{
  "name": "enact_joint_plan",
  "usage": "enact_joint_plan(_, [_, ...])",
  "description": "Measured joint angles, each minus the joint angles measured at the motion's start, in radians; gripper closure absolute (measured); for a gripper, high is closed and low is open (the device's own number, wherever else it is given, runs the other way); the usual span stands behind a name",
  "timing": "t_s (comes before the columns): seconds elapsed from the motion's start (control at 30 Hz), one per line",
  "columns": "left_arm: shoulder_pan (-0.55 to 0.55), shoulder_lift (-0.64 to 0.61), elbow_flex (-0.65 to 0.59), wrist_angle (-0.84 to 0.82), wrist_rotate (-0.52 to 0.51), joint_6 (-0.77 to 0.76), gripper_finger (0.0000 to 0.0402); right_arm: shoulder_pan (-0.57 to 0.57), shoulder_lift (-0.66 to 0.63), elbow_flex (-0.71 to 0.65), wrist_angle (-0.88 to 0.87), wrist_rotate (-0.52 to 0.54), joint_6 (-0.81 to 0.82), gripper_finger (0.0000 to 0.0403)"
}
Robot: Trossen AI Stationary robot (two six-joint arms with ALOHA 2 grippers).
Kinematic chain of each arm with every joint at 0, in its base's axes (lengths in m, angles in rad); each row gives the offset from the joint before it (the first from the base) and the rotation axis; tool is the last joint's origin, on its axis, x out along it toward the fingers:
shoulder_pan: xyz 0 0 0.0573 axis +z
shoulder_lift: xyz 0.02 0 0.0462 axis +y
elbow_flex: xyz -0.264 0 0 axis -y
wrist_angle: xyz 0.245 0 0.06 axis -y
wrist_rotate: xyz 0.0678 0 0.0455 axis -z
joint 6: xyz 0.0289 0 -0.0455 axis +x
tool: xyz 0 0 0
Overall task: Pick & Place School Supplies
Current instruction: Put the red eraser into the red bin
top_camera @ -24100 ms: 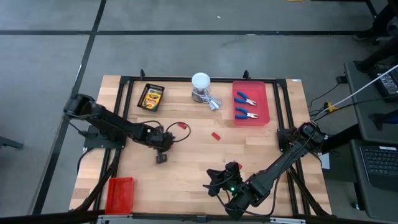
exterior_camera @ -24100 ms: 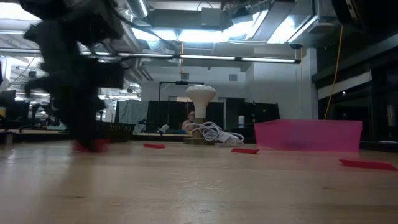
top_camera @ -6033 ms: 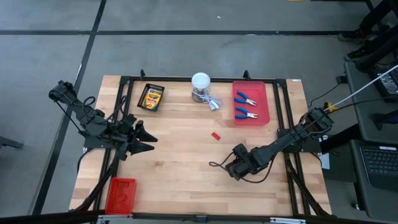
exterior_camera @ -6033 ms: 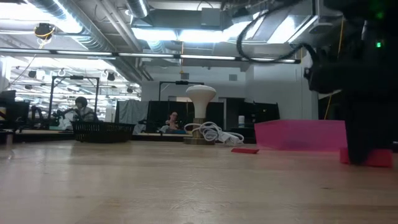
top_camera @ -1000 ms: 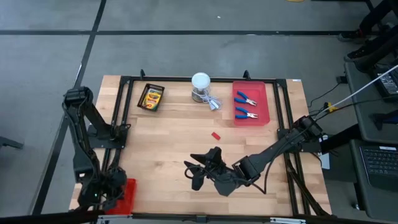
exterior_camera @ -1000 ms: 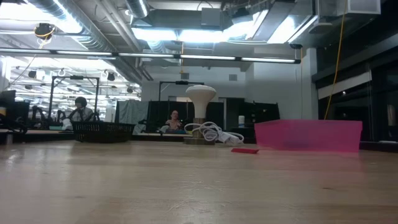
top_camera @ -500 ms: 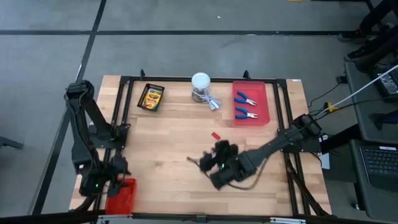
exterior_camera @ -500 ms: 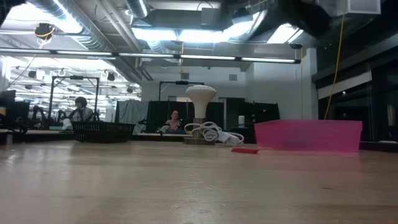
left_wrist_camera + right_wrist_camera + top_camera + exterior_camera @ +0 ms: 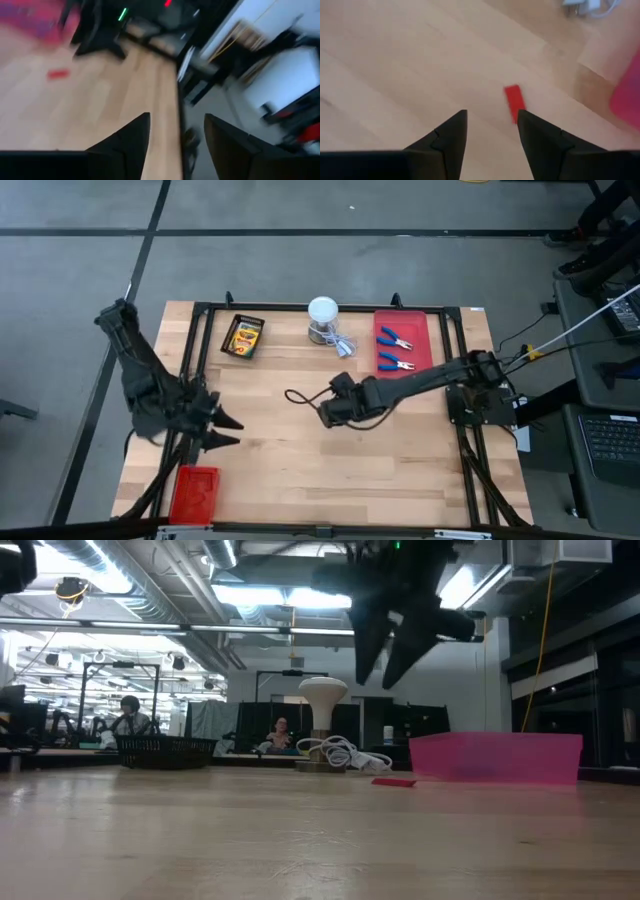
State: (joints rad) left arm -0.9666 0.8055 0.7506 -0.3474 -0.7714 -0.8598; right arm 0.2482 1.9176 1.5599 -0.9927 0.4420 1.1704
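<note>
A small red block (image 9: 515,102) lies flat on the wood. My right gripper (image 9: 490,122) hangs open above the table's middle (image 9: 333,406), its fingers on the near side of the block and clear of it. In the low view its fingers (image 9: 380,662) hang high over the table. My left gripper (image 9: 232,432) stands open near the left edge, with nothing between its fingers (image 9: 175,131). A crayon box (image 9: 243,335) lies on a black tray at the far left. Two blue-handled pliers (image 9: 396,351) lie in the red tray (image 9: 425,345) at the far right.
A white round-topped container (image 9: 323,315) with a coiled white cable stands at the far middle, between the two trays. A second flat red tray (image 9: 193,492) sits at the near left corner. A black frame runs along the table's edges.
My left gripper has left the red tray at the near left corner and gone toward the far edge and a little to the right. My right gripper has moved from the near middle toward the far edge, up to the red block, and now shows in the low view.
</note>
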Motion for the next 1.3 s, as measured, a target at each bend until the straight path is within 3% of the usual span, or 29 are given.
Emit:
enact_joint_plan(0.23, [0.137, -0.036, 0.000, 0.241, 0.135, 0.178, 0.0220, -0.074, 0.047, -0.008, -0.085, -0.070, -0.107, 0.0236])
enact_joint_plan(0.33, [0.172, -0.031, 0.000, 0.297, 0.172, 0.186, 0.0221, -0.078, 0.051, -0.064, -0.098, -0.095, -0.036, 0.0238])
enact_joint_plan(0.57, [0.186, -0.029, 0.000, 0.343, 0.189, 0.217, 0.0227, -0.011, 0.049, -0.199, 0.049, -0.118, 0.166, 0.0239])
enact_joint_plan(0.83, [0.186, -0.028, 0.000, 0.344, 0.179, 0.218, 0.0236, 0.065, 0.048, -0.257, 0.067, 0.013, 0.487, 0.0256])
enact_joint_plan(1.03, [0.186, -0.028, 0.000, 0.344, 0.166, 0.200, 0.0246, 0.069, 0.048, -0.297, 0.227, 0.051, 0.509, 0.0276])
enact_joint_plan(1.3, [0.186, -0.028, 0.000, 0.347, 0.164, 0.167, 0.0254, 0.054, 0.048, -0.326, 0.269, 0.110, 0.487, 0.0267])
